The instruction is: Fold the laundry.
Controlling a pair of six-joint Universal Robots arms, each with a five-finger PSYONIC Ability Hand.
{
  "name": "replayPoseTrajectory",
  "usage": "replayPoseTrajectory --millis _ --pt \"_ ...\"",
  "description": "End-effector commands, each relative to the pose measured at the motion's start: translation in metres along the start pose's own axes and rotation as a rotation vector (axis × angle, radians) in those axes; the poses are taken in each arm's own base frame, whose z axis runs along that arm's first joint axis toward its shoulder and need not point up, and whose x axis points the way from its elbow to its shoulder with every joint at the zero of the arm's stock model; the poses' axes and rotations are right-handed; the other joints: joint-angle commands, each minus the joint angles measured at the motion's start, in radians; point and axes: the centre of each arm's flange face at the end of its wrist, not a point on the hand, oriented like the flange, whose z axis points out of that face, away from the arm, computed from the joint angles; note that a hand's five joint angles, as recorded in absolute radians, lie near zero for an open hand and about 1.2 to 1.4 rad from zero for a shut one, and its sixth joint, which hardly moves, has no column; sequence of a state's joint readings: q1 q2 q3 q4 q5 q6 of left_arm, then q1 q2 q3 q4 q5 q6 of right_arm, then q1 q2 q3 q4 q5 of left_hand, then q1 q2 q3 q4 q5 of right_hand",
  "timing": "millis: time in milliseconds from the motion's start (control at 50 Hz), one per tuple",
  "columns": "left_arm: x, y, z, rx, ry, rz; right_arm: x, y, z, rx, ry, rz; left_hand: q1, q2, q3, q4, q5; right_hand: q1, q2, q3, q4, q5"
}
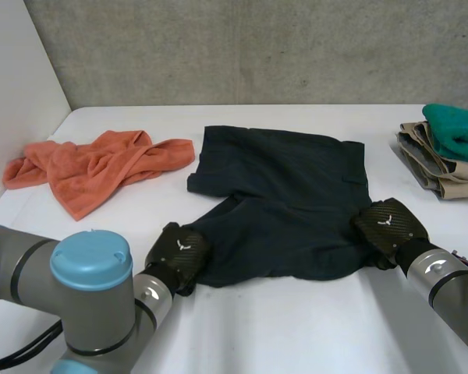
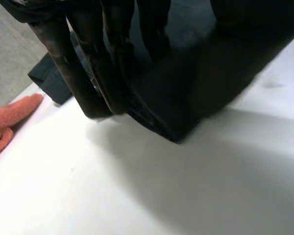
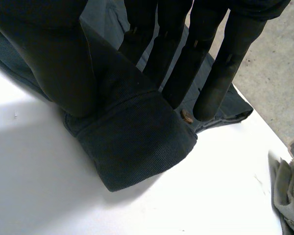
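Two-handed pinch on dark shorts (image 1: 285, 199), spread mid-table (image 1: 296, 327). Clamped by left hand (image 1: 178, 253) at near leg hem on its side, by right hand (image 1: 390, 222) at near end of waistband, cloth between thumb and fingers. Edges lifted slightly, probably for folding near leg over far leg. No containers. Crumpled orange towel (image 1: 101, 167) well left, folded stack (image 1: 444, 160) well right.

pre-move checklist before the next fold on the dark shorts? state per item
1. Left hand gripping the near-left edge of the shorts: ok, cloth raised off the table.
2. Right hand gripping the near-right edge: ok, waistband pinched between thumb and fingers.
3. Shorts flat: not ok, creased along the left side.
4. Orange towel clear of the shorts: cannot tell, its end lies close to the far-left corner.
5. Folded stack clear: ok, apart at the right.
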State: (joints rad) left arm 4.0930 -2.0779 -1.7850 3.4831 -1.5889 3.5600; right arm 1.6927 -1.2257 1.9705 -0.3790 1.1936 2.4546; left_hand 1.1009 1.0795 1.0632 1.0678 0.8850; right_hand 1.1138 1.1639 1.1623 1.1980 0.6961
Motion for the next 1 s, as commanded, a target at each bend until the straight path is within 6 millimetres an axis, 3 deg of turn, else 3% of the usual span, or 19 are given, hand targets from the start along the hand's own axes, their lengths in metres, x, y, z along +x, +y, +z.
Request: replayPoseTrajectory --millis 20,60,100,120,200,340,440,560,660,700,740,780,840,860,1000 --pt "-0.014 -0.01 0.011 0.071 -0.065 -0.014 0.003 0.0 0.0 -0.012 0.018 0.001 0.295 0.317 0.333 0.328 0.337 0.282 0.232 0.234 0.198 0.526" --pt "-0.015 -0.012 0.011 0.08 -0.071 -0.014 0.005 -0.003 -0.002 -0.021 0.027 0.001 0.295 0.317 0.333 0.328 0.337 0.228 0.178 0.18 0.144 0.471" --pt "-0.018 -0.018 0.01 0.096 -0.081 -0.018 0.007 -0.005 -0.004 -0.035 0.028 0.009 0.295 0.317 0.333 0.328 0.337 -0.181 -0.231 -0.229 -0.265 0.062" --pt "-0.02 -0.021 0.01 0.104 -0.084 -0.023 0.008 -0.006 -0.007 -0.056 0.023 0.028 0.295 0.317 0.333 0.328 0.337 -0.529 -0.579 -0.578 -0.613 -0.286" --pt "-0.028 -0.038 0.011 0.155 -0.106 -0.031 0.014 -0.014 -0.016 -0.097 0.01 0.119 0.295 0.317 0.333 0.328 0.337 -0.562 -0.612 -0.61 -0.646 -0.319" --pt "-0.039 -0.067 0.023 0.236 -0.136 -0.036 0.01 -0.024 -0.036 -0.142 -0.042 0.187 0.295 0.317 0.333 0.328 0.337 -0.456 -0.506 -0.505 -0.541 -0.213" --pt "-0.042 -0.071 0.035 0.214 -0.127 -0.053 0.003 -0.024 -0.044 -0.141 -0.059 0.191 0.295 0.317 0.333 0.328 0.337 -0.468 -0.518 -0.516 -0.552 -0.225" --pt "-0.045 -0.07 0.041 0.151 -0.099 -0.137 0.002 -0.023 -0.039 -0.092 -0.051 0.168 0.295 0.317 0.333 0.328 0.337 -0.506 -0.556 -0.555 -0.59 -0.263" --pt "-0.045 -0.069 0.039 0.118 -0.08 -0.175 -0.003 -0.006 -0.018 -0.082 -0.038 0.152 0.295 0.317 0.333 0.328 0.337 -0.465 -0.515 -0.514 -0.549 -0.222" --pt "-0.044 -0.068 0.038 0.105 -0.074 -0.184 -0.004 -0.002 -0.012 -0.079 -0.035 0.146 0.295 0.317 0.333 0.328 0.337 -0.351 -0.402 -0.4 -0.436 -0.108" --pt "-0.041 -0.066 0.036 0.093 -0.064 -0.186 -0.005 0.003 -0.005 -0.073 -0.025 0.131 0.295 0.317 0.333 0.328 0.337 0.062 0.012 0.013 -0.022 0.305" --pt "-0.04 -0.066 0.03 0.074 -0.058 -0.187 -0.003 0.004 -0.002 -0.071 -0.015 0.115 0.295 0.317 0.333 0.328 0.337 0.281 0.231 0.233 0.197 0.525" --pt "-0.039 -0.068 0.02 0.047 -0.046 -0.186 0.005 0.003 0.0 -0.082 0.025 0.082 0.295 0.317 0.333 0.328 0.337 0.282 0.232 0.234 0.198 0.526" --pt "-0.043 -0.076 0.007 0.049 -0.045 -0.188 0.006 0.002 0.0 -0.083 0.034 0.075 0.295 0.317 0.333 0.328 0.337 0.282 0.232 0.234 0.198 0.526" --pt "-0.051 -0.095 -0.038 0.053 -0.043 -0.179 0.029 -0.042 -0.036 -0.046 0.087 0.041 0.295 0.317 0.333 0.328 0.337 0.282 0.232 0.234 0.198 0.526"
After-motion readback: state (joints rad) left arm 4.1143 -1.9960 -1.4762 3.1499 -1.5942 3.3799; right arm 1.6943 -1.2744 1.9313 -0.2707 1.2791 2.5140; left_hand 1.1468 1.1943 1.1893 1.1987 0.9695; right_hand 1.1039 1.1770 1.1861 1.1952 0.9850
